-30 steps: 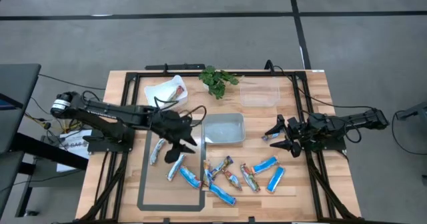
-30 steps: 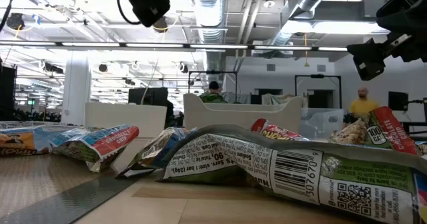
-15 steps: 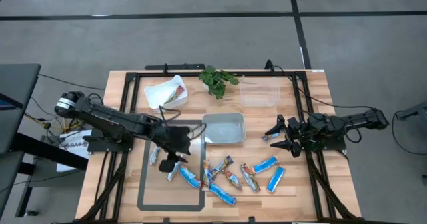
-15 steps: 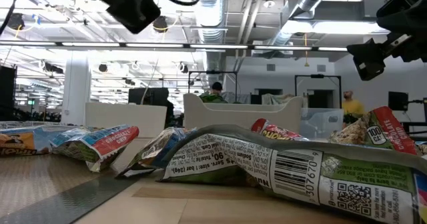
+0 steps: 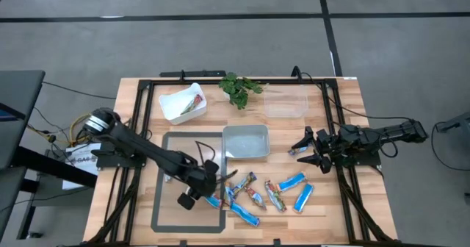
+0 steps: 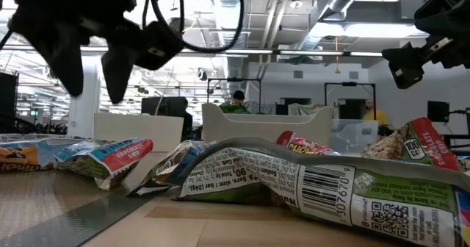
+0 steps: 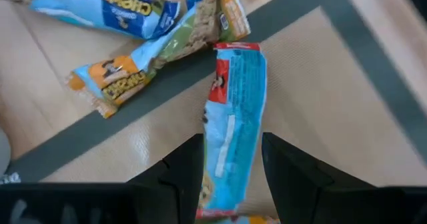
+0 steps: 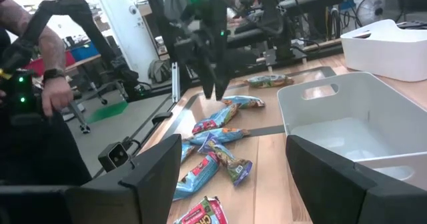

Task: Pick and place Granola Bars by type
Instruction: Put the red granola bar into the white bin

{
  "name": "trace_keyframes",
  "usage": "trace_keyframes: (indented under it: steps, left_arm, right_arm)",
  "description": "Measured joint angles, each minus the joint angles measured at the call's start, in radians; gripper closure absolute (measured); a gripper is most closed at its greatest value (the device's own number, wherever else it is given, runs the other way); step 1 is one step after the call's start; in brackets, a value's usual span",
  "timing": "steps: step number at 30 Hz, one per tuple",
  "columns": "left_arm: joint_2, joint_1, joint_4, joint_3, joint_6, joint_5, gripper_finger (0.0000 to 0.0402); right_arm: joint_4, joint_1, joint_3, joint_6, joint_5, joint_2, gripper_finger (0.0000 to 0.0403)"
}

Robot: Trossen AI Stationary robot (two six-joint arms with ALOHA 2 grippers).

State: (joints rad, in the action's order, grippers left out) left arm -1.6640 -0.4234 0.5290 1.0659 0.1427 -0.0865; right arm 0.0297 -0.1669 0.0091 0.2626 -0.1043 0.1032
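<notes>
Wooden table (image 5: 345,92), blue bar (image 7: 233,124) between open left tool's (image 7: 230,177) fingers, ungripped.

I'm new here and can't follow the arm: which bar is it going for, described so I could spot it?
Find the dark-outlined rectangle on the wooden table. Near its right border, below the left gripper, lies a light blue bar between the open jaws. It lies close to neighbouring bars.

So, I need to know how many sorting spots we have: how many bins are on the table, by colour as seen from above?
White bin: 1
Greyish bin: 1
Clear bin: 1
Total: 3
</notes>
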Motion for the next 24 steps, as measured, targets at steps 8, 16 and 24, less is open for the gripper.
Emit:
trace_keyframes:
  steps: [8,16,24]
  left_arm:
    - [-0.107,-0.016,0.005,0.026,0.030,0.050,0.0258]
    - [-0.170,-0.032,0.009,0.028,0.062,0.048,0.0258]
    - [-0.183,-0.037,0.004,0.029,0.096,0.069,0.0267]
  right_arm:
    - [0.000,0.000,0.000,0.000,0.000,0.000,0.0138]
    - [0.000,0.000,0.000,0.000,0.000,0.000,0.0138]
    - [0.000,0.000,0.000,0.000,0.000,0.000,0.0138]
